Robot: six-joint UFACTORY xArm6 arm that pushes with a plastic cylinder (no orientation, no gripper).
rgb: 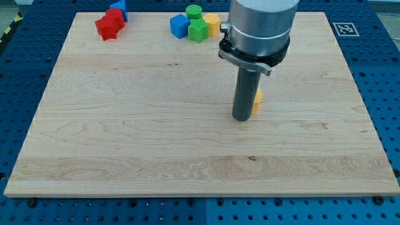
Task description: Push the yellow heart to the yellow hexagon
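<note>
My tip (242,118) rests on the wooden board a little right of its middle. A yellow block, presumably the yellow heart (257,102), sits right behind the rod on its right side, mostly hidden by it; it appears to touch the rod. The yellow hexagon (212,24) lies near the view's top, right of centre, next to the green blocks, partly hidden by the arm's body.
At the view's top centre lie a blue cube (179,26), a green star-like block (198,30) and a green cylinder (194,11). At the top left lie two red blocks (110,24) and a blue block (120,7). The board's edge (200,197) borders a blue perforated table.
</note>
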